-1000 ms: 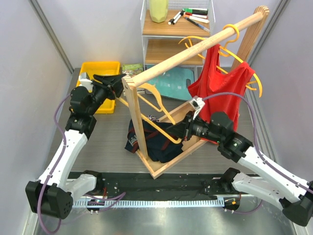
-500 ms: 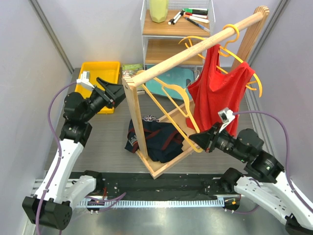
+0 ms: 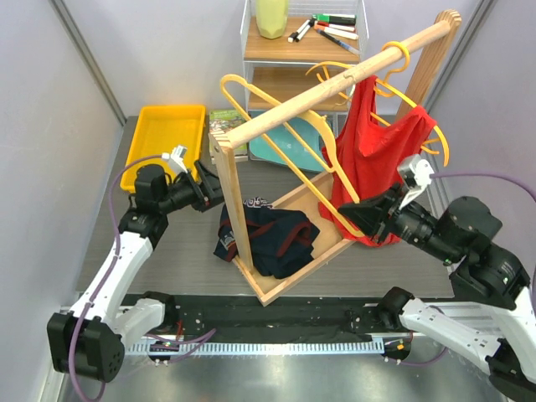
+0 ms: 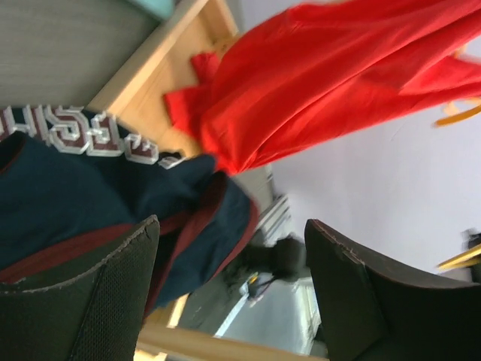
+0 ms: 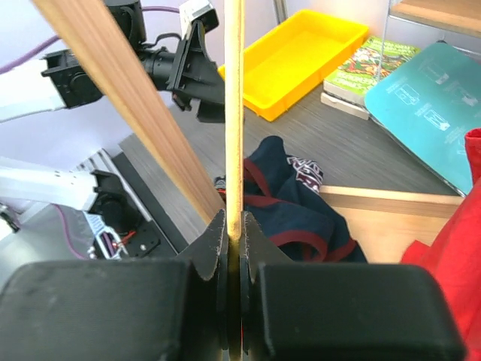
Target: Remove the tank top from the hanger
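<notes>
The navy tank top (image 3: pixel 268 234) is soft and light. It will flop and fold when it is lifted, and it will not break. It lies in a heap on the table, inside the bottom frame of the wooden rack (image 3: pixel 335 84). I think the best place to grab it is a thick, bunched edge or the part with the red trim. A pinch of thin loose cloth could slip out.

The left claw (image 4: pixel 231 226) is open wide, with nothing between its fingers. The tank top is just in front of it and a bit lower, near but not touching (from above, one post of the rack stands between them).

The right claw (image 5: pixel 234 226) is pinched tight on the yellow hanger (image 5: pixel 234 113), which sticks up bare from it. The tank top is below this claw and out in front, well apart from the hanger. So the top looks to be off that hanger. A red top (image 3: pixel 377 159) hangs from the rack rail, right beside the right claw.
</notes>
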You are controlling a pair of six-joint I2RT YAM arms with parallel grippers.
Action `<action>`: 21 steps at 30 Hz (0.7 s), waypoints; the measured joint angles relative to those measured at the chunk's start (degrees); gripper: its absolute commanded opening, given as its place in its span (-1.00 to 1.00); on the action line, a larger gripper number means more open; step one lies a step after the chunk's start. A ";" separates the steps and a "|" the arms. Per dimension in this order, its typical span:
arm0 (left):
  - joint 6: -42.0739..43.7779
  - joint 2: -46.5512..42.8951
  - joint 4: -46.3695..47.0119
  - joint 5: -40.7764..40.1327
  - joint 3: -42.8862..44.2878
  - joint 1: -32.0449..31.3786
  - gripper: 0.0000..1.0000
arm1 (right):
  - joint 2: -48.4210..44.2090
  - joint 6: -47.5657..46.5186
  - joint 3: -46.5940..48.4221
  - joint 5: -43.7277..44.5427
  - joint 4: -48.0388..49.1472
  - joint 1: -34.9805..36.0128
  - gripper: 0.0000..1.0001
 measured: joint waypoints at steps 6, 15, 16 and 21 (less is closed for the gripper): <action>9.75 3.85 -8.70 -2.69 1.42 -7.13 0.61 | 6.19 -2.34 3.45 -0.17 -2.56 -0.02 -0.98; 19.43 7.06 -17.40 -16.17 5.20 -17.44 0.79 | 5.46 -2.43 2.03 0.92 -4.76 -0.02 -0.98; 19.76 7.08 -17.51 -17.40 5.18 -17.92 0.79 | 5.03 -2.32 1.55 1.25 -4.92 -0.02 -0.98; 19.98 6.21 -12.44 -22.43 0.59 -20.57 0.78 | 3.96 -1.40 0.26 2.93 -4.44 -0.02 -0.98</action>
